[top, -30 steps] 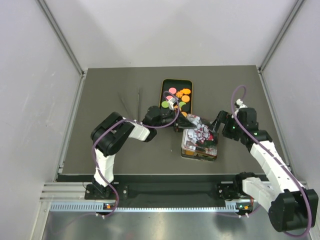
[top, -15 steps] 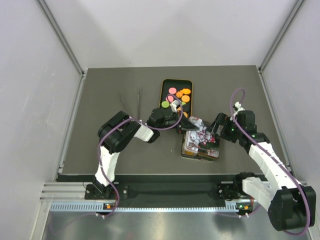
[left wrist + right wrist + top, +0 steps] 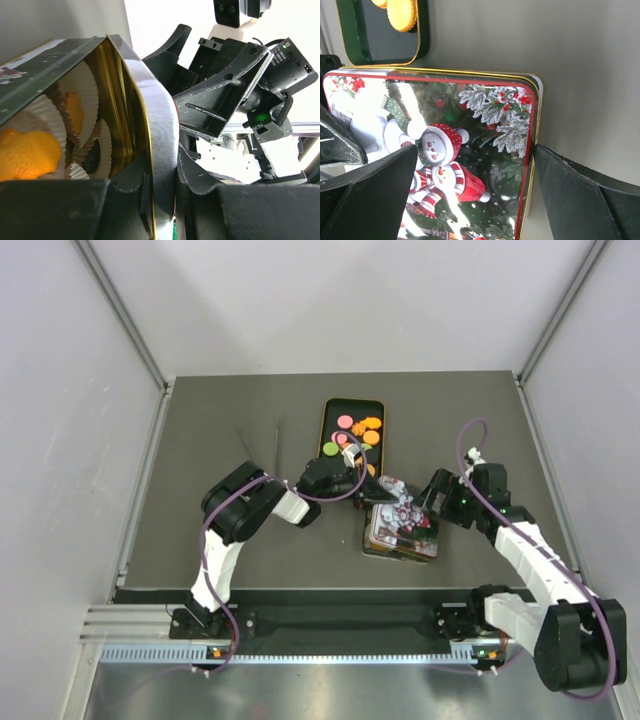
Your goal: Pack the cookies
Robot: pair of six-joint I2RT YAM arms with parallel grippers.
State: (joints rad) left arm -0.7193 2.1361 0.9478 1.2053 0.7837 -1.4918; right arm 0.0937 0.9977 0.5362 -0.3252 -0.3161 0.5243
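A snowman-printed tin lid (image 3: 455, 150) lies tilted over the gold-rimmed tin (image 3: 400, 543), and my left gripper (image 3: 167, 185) is shut on the lid's rim (image 3: 160, 140). Inside the tin sit white paper cups (image 3: 82, 100) holding an orange cookie (image 3: 25, 155) and a black cookie (image 3: 92, 157). More cookies (image 3: 355, 430), orange, pink and green, lie in the dark green tray (image 3: 325, 420) behind. My right gripper (image 3: 475, 190) stands open, one finger on each side of the lid (image 3: 402, 508), gripping nothing.
Two thin dark sticks (image 3: 265, 445) lie on the grey table left of the tray. The left arm (image 3: 250, 505) reaches in from the left, and the right arm (image 3: 520, 540) from the right. Grey walls close the table's sides.
The left gripper has carried the lid a little right and lower over the tin. The right gripper has shifted slightly left around it, still open.
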